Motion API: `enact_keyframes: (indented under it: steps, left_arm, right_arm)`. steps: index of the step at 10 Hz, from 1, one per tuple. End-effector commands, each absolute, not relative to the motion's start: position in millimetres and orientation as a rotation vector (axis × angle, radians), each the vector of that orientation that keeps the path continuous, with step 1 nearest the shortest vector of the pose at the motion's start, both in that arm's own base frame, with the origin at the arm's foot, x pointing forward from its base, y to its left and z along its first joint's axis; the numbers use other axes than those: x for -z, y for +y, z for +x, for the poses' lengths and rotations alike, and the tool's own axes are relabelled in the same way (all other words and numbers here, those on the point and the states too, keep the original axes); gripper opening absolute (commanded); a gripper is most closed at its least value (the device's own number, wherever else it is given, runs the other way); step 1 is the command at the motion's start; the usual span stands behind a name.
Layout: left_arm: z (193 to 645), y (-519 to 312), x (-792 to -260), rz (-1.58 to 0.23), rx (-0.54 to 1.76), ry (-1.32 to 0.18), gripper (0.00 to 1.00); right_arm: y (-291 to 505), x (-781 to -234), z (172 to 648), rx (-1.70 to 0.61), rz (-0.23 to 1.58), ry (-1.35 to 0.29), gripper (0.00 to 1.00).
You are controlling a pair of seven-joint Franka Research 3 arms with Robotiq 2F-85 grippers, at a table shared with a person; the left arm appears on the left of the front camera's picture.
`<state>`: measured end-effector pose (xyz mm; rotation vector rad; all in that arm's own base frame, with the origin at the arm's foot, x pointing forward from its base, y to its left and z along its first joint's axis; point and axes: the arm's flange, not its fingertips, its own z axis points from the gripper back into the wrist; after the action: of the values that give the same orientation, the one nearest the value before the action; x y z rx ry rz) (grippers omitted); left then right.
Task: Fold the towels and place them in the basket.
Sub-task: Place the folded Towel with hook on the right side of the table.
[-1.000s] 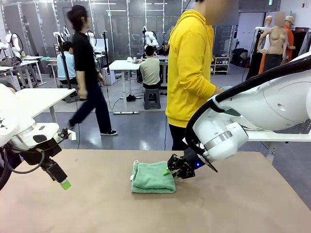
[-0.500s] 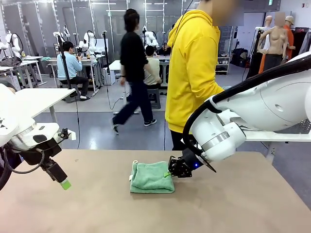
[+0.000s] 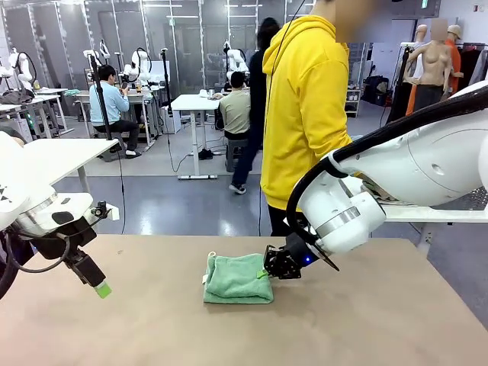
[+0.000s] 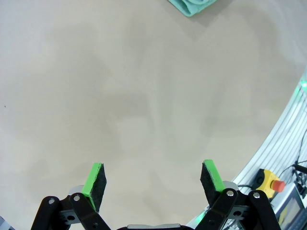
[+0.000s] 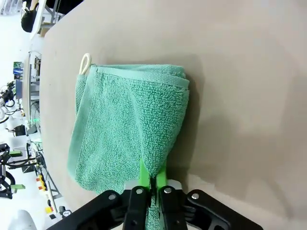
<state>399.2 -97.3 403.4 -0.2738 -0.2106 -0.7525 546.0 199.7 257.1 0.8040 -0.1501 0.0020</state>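
Note:
A folded mint green towel with a small white loop tag lies at the middle of the tan table. My right gripper is at the towel's right edge, shut on a pinch of the cloth. In the right wrist view the green pads clamp the towel near one corner, and the white loop sits at the far corner. My left gripper hovers over the table's left side, open and holding nothing. In the left wrist view its pads stand wide apart, with a towel corner at the top edge.
A person in a yellow hoodie stands at the table's far side, behind the right arm. In the left wrist view the table's edge and a yellow box with a red button lie at lower right.
The right gripper and the towel have hardly moved. The left arm has stayed still. A passer-by has crossed the background from left to right.

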Motion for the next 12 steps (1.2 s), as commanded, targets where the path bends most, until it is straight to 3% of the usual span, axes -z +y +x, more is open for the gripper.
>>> enact_keyframes:
  steps: [1,3,6,12]
  left_arm:
    - [402.2,-98.0,-404.2,-0.261,0.742,-0.206,1.00]
    - [402.2,-98.0,-404.2,-0.261,0.742,-0.206,1.00]
    - [402.2,-98.0,-404.2,-0.261,0.742,-0.206,1.00]
    - [402.2,-98.0,-404.2,-0.261,0.742,-0.206,1.00]
  right_arm:
    - [199.8,-256.9,546.4,-0.001,0.804,-0.151,0.00]
    - [199.7,-257.1,546.0,-0.002,0.804,-0.150,0.06]
    - [123.1,-278.0,518.6,-0.043,0.744,-0.197,0.06]
    - [-49.1,-285.9,485.8,0.104,0.627,-0.299,0.06]
